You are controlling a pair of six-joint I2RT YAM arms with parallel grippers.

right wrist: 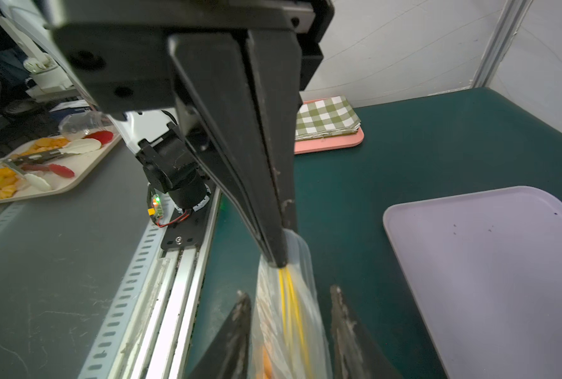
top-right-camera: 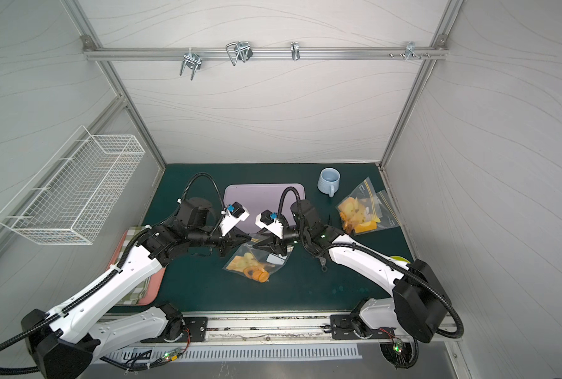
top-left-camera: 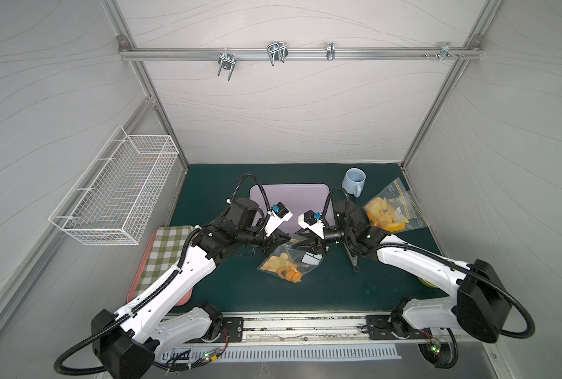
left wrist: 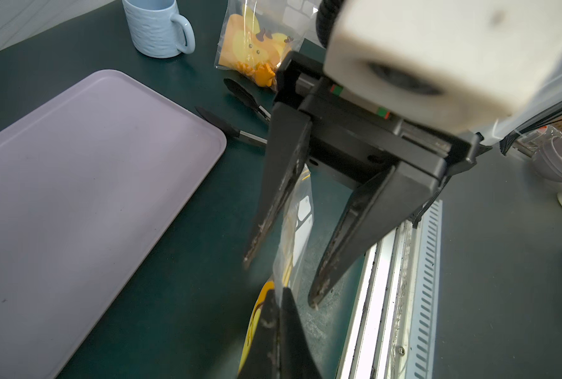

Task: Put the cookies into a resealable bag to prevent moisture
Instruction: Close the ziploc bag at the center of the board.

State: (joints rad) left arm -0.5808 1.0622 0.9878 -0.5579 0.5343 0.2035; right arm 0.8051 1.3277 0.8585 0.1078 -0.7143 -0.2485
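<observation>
Plastic zip bag (top-left-camera: pixel 307 262) is held up mid-mat btwn the two arms. Its lower end is on or just above the green mat (top-left-camera: pixel 306 295), can't tell which. The cookies (top-left-camera: pixel 292 275), orange rounds and a ring at least, sit low inside it, so the loading looks done or v. nearly. Left gripper (right wrist: pixel 278 257) is clamped tight on one end of the bag's top edge. Right gripper (left wrist: pixel 279 282) has its fingers apart, one each side of the yellow zip strip, not pinching it in either wrist view. Judging by that, the step in hand is prob. the sealing: press and run along the strip. Whether any of the zip is already closed I can't tell, it's too thin and blurred. Lilac tray (top-left-camera: pixel 292 200) behind the arms shows no cookies, and none lie loose on the mat as far as both top views show. So what's left is prob. the seal and setting the bag down. A second bag (top-left-camera: pixel 404 200) w/ orange cookies in it lies far right near a pale blue mug (top-left-camera: pixel 354 182). Black tongs (left wrist: pixel 242 96) lie near the right arm. Surface: dark green mat, matt, w/ a metal rail along the front. On the left, a checked cloth (right wrist: pixel 325 116) sits on a pink tray (right wrist: pixel 329 144). Room: white panelled booth w/ aluminium frame, wire basket (top-left-camera: pixel 118 190) on the left wall, hooks (top-left-camera: pixel 276 54) on a bar across the back.
</observation>
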